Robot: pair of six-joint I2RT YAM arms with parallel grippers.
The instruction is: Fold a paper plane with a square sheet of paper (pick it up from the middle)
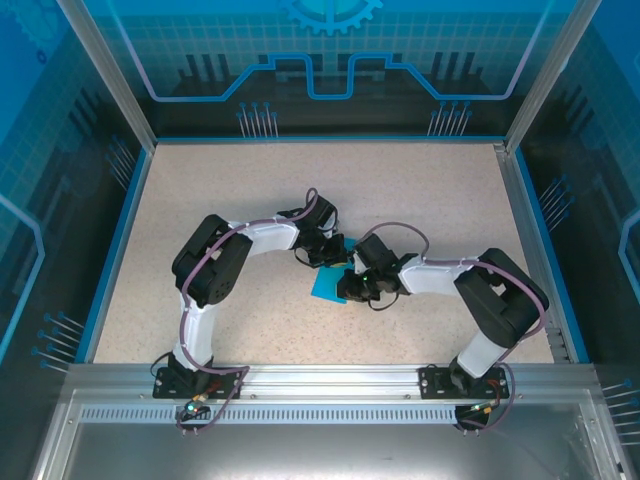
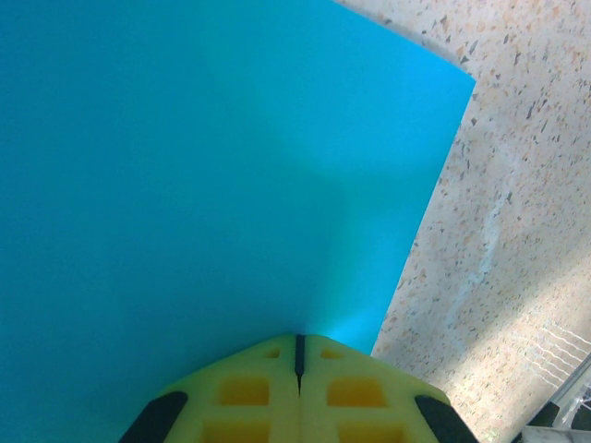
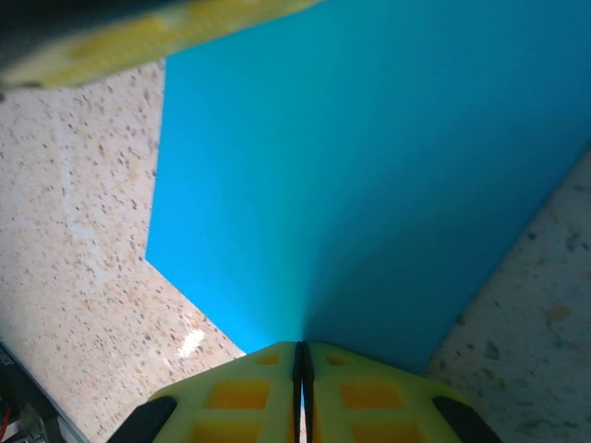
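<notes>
Speckled beige desk (image 1: pixel 420 200) inside a blue-lit enclosure. The square sheet of paper (image 1: pixel 326 287) is found at desk centre, betw. the left arm (image 1: pixel 215 260) and right arm (image 1: pixel 490 290). In the top view its visible part is laid diag., near-left to far-right. Left jaws are shut, tips over the face of the sheet; a sharp corner is pointed up-right in the left wrist view. Right jaws are slightly open near an edge, w/ a faint bend seen running away from the tips. Whether it lies flat can't be told.
</notes>
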